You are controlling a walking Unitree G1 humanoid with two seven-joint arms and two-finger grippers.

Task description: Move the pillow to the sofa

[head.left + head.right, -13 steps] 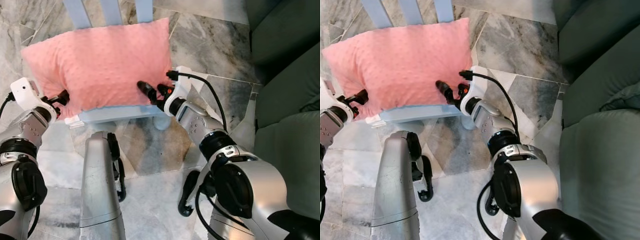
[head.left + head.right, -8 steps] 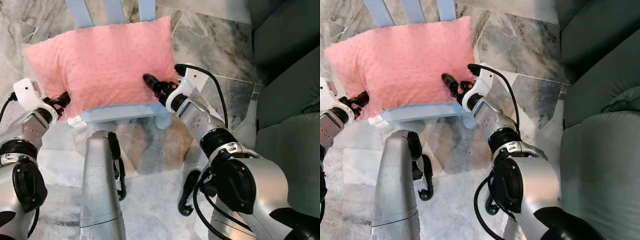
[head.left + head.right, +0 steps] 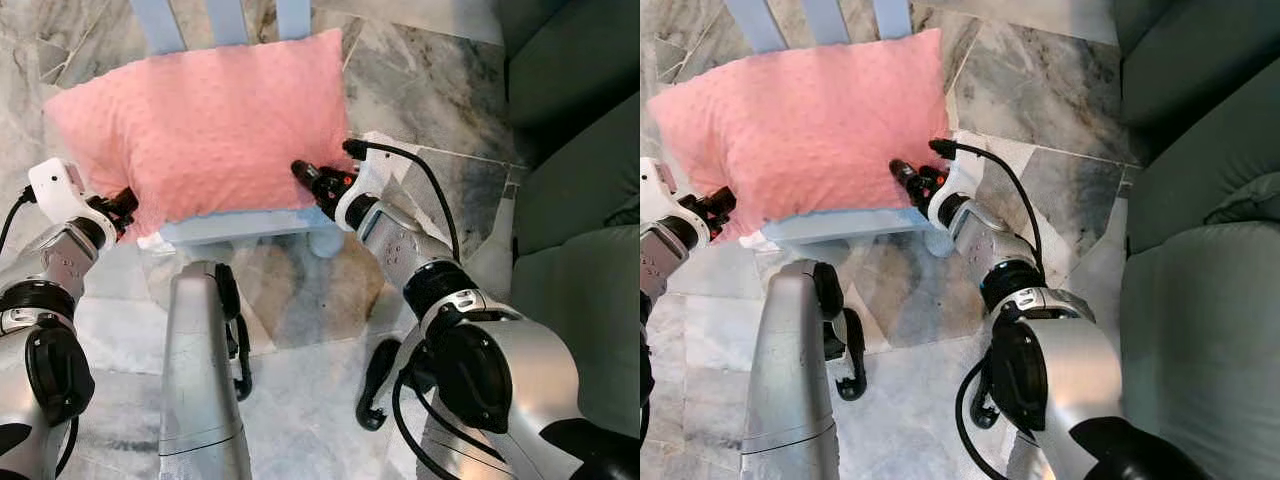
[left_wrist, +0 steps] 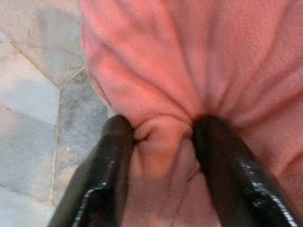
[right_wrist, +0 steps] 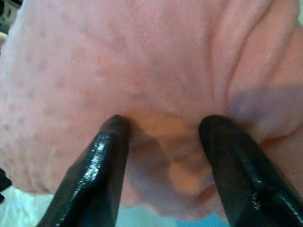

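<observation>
A pink pillow (image 3: 210,120) lies on the seat of a light blue chair (image 3: 240,228) in front of me. My left gripper (image 3: 125,205) is at the pillow's near left corner. In the left wrist view a fold of the pillow (image 4: 189,56) is bunched between its fingers (image 4: 109,161), so it is shut on the pillow. My right gripper (image 3: 308,175) is at the pillow's near right edge. In the right wrist view its fingers (image 5: 106,161) press into the pillow (image 5: 118,56) with a bulge of fabric pinched between them.
The grey-green sofa (image 3: 580,150) stands to my right, with a strip of marble floor (image 3: 430,90) between it and the chair. The chair's back slats (image 3: 225,18) rise behind the pillow. My own legs (image 3: 200,380) are below, close to the chair's front.
The right gripper pushed further over the pillow's edge, then drew back a little, and its fingers have come together on the fabric. The left gripper has stayed at its corner.
</observation>
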